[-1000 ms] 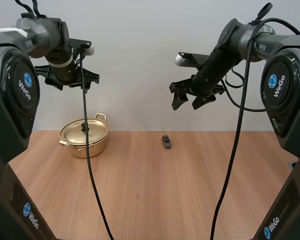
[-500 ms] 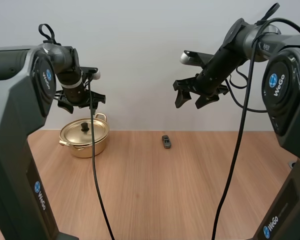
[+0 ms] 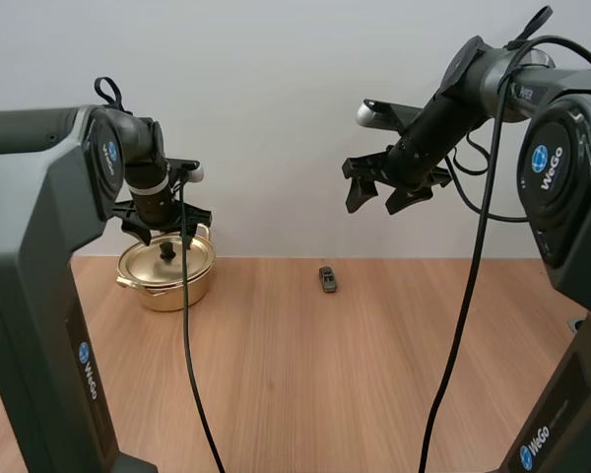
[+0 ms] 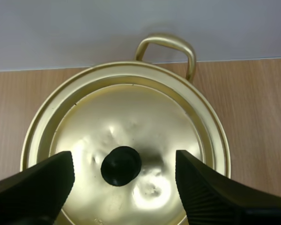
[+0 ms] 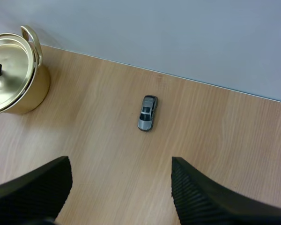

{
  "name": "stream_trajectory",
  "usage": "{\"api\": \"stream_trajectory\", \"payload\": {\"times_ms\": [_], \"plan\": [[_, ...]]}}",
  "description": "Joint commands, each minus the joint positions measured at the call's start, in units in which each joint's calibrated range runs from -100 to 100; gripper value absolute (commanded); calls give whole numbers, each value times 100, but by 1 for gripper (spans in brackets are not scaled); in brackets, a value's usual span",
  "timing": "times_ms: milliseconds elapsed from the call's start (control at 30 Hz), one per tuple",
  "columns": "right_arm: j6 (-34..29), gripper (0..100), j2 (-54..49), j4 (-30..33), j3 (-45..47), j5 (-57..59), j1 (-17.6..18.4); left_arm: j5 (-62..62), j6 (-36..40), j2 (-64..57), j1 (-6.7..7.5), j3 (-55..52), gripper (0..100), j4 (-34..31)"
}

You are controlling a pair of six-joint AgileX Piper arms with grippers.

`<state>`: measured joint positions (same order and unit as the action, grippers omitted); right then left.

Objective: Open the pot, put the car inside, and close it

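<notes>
**Black fingers (image 4: 35,187) spread on left gripper (image 3: 167,235) and right gripper (image 3: 374,202); nothing held**

Item 1. Small grey toy car (image 3: 328,279). It stands on the light wooden tabletop (image 3: 305,374) near the far edge by the wall, well apart from the pot and to its right in the high view. Nothing touches it.

Item 2. Round golden metal pot (image 3: 167,284) with a loop handle (image 4: 168,44) on the side facing the wall. It stands at the far left of the tabletop. Its golden lid (image 4: 131,117) sits on the rim, with a black round knob (image 4: 121,165) at the centre.

Item 3. Left gripper. It hangs low over the lid and points downward. The wrist view shows one ribbed finger on each side of the knob, with a clear gap on both sides. Whether the tips reach the lid cannot be told.

Item 4. Right gripper. It is held high above the tabletop, over the car and a little to its right in the high view. Its fingers are parted and empty. Its wrist view looks down between them at the car and at the pot beyond.
</notes>
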<state>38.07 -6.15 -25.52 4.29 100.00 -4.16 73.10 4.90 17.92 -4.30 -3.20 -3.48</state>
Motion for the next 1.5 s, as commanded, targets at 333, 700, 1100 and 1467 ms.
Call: {"api": "stream_trajectory", "payload": {"times_ms": [333, 700, 1100, 1467], "plan": [[1, 100, -6, 7, -4, 0, 3, -291, -26, 61, 2, -8, 100, -3], [1, 100, -6, -279, -4, 0, 3, -294, -158, 377, 2, -8, 100, -3], [1, 100, -6, -337, -4, 0, 3, -395, -51, 377, 2, -8, 0, -3], [1, 100, -6, -335, -4, 0, 3, -405, -51, -107, 2, 411, 0, -3]]}}
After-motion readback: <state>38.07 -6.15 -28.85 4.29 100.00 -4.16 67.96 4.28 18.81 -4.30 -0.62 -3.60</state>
